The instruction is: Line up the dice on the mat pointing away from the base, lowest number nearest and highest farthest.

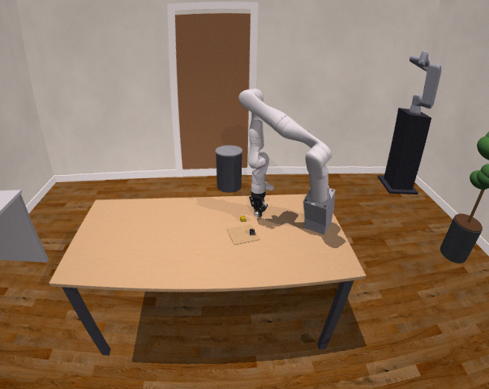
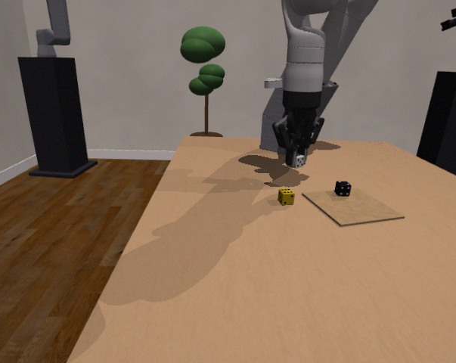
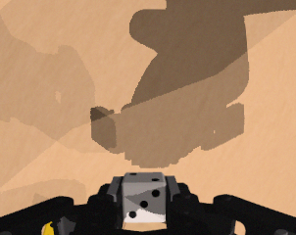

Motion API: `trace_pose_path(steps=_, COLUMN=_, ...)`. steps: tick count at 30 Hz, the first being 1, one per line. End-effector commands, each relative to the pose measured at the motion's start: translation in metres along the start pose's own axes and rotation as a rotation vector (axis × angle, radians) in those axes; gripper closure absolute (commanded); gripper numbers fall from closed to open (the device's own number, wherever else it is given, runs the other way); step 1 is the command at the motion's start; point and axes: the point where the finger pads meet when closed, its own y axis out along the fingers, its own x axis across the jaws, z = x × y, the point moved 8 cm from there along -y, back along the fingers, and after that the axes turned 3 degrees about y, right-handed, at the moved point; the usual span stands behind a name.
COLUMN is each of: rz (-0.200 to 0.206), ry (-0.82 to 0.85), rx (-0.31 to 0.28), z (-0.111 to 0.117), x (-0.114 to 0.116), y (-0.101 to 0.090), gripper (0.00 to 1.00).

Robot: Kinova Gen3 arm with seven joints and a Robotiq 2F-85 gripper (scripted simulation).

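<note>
My gripper [image 1: 258, 214] [image 2: 296, 159] is shut on the white die [image 2: 299, 161] [image 3: 144, 197] and holds it a little above the table, on the robot's-base side of the yellow die. In the wrist view the white die's large face shows three pips. The yellow die [image 1: 242, 218] [image 2: 286, 197] lies on the table off the mat, with several pips on top; a sliver of it shows at the wrist view's lower left. The black die [image 1: 251, 231] [image 2: 342, 188] sits on the thin tan mat [image 1: 238, 237] [image 2: 357, 214], near its base-side end. The mat lies flat.
The table [image 1: 152, 246] [image 2: 298, 281] carries the robot's base [image 1: 319, 215] at its right end in the top view. The yellow die stands between the gripper and the table's far left part. The arm's shadow falls across the table around the gripper.
</note>
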Motion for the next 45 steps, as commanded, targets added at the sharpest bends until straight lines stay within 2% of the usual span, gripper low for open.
trace_pose_path(steps=1, rz=0.039, ry=-0.003, rx=-0.005, z=-0.002, x=-0.011, y=-0.029, gripper=0.79)
trace_pose_path(steps=3, rz=0.039, ry=-0.003, rx=-0.005, z=-0.002, x=-0.011, y=-0.029, gripper=0.79)
trace_pose_path(steps=9, rz=0.039, ry=-0.003, rx=-0.005, z=-0.001, x=-0.010, y=-0.049, gripper=0.79)
trace_pose_path(steps=25, rz=0.040, ry=0.026, rx=-0.004, z=-0.007, x=-0.008, y=-0.051, gripper=0.79)
trace_pose_path(steps=29, rz=0.042, ry=0.123, rx=-0.002, z=-0.026, x=-0.003, y=-0.051, gripper=0.79)
trace_pose_path(steps=35, rz=0.044, ry=0.359, rx=-0.008, z=-0.075, x=0.016, y=-0.052, gripper=0.79)
trace_pose_path(steps=37, rz=0.044, ry=0.359, rx=-0.008, z=-0.075, x=0.016, y=-0.052, gripper=0.79)
trace_pose_path(steps=41, rz=0.040, ry=0.501, rx=-0.018, z=-0.104, x=0.033, y=-0.052, gripper=0.79)
trace_pose_path(steps=45, rz=0.035, ry=0.580, rx=-0.024, z=-0.121, x=0.044, y=-0.053, gripper=0.79)
